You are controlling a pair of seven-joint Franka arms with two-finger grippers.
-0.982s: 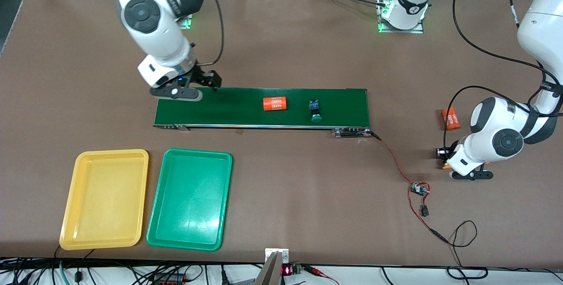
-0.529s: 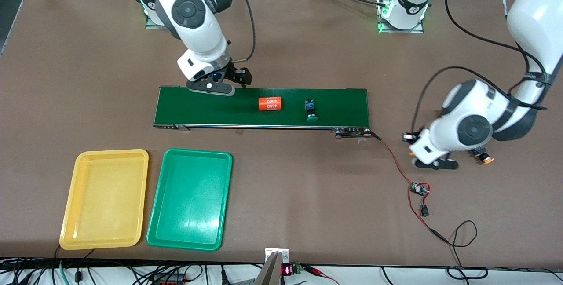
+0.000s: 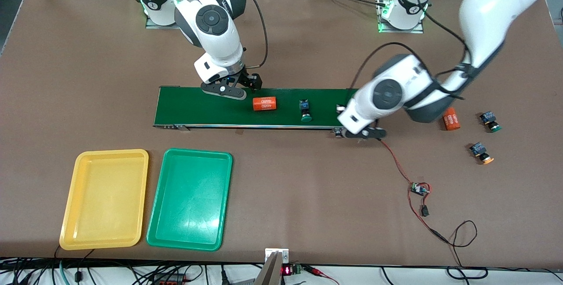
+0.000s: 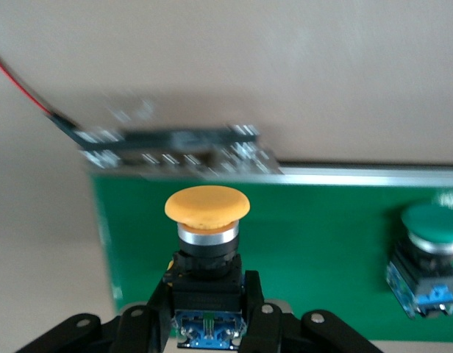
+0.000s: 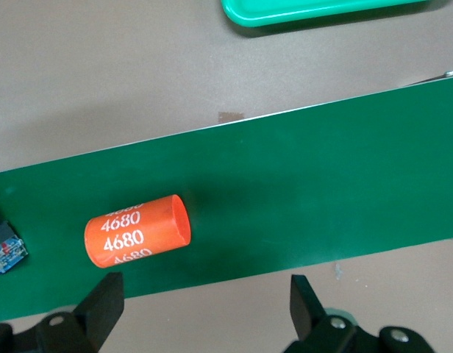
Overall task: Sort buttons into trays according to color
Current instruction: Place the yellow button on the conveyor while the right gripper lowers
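now | left gripper clamps orange button, cap outward | right gripper wide

Our left gripper clamps the black-and-blue body of an orange-capped button above the green belt. A green-capped button lies on that belt, apart from the held one.
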